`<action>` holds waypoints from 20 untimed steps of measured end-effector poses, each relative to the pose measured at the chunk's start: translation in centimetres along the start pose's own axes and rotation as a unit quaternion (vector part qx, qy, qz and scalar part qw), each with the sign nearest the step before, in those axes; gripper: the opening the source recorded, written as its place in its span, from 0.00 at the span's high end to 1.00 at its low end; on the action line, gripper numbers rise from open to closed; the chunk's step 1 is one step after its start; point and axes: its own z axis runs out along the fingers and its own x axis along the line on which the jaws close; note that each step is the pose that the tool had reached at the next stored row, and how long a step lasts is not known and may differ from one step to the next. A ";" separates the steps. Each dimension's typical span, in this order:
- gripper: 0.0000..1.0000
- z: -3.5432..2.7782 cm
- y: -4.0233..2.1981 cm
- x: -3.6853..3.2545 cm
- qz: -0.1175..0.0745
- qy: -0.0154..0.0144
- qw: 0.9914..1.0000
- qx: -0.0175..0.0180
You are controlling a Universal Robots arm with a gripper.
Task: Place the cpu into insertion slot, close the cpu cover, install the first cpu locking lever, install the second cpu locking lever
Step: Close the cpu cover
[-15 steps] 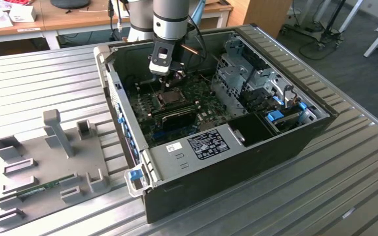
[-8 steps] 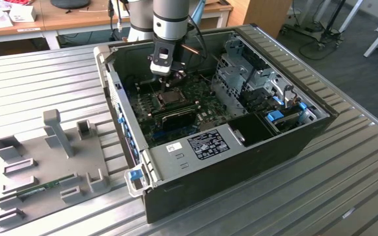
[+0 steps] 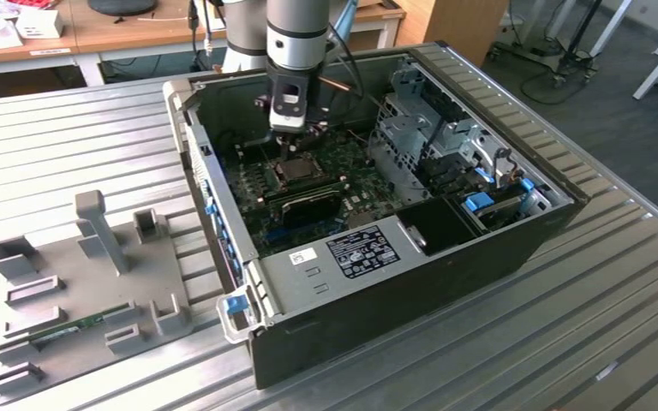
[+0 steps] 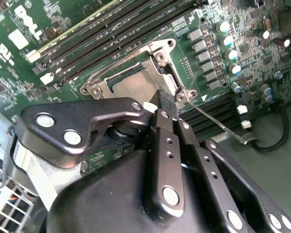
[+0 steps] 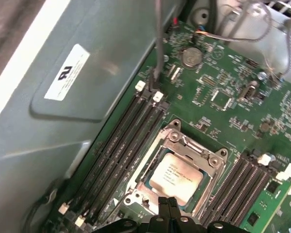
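The cpu (image 5: 177, 175), a silvery square chip, lies in the insertion slot (image 3: 298, 169) on the green motherboard inside the open computer case. The cpu cover (image 5: 173, 140), a thin metal frame, lies flat around it; in the second wrist view the cpu (image 4: 133, 86) shows through the hollow of the cover (image 4: 157, 58). A thin wire locking lever (image 4: 218, 125) sticks out sideways from the socket's corner. My gripper (image 5: 168, 203) hangs just above the socket's edge with its black fingers pressed together and nothing between them. From outside, the gripper (image 3: 287, 128) is seen low inside the case.
Long black memory slots (image 5: 121, 145) flank the socket on both sides. The grey case wall (image 5: 63, 121) rises close by. A metal drive cage (image 3: 421, 128) and cables fill the case on the exterior view's right. A grey fixture plate (image 3: 89, 282) lies on the table.
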 end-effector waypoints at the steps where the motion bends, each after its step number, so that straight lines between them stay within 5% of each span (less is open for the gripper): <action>1: 0.89 0.00 0.00 0.00 -0.009 0.000 1.000 0.000; 6: 0.89 0.00 0.00 0.00 -0.053 0.001 0.999 0.001; 10: 0.89 0.00 0.00 0.00 -0.088 0.001 0.996 0.002; 15: 0.89 0.00 0.00 0.00 -0.132 0.002 0.991 0.003; 20: 0.89 0.00 0.00 0.00 -0.175 0.003 0.985 0.004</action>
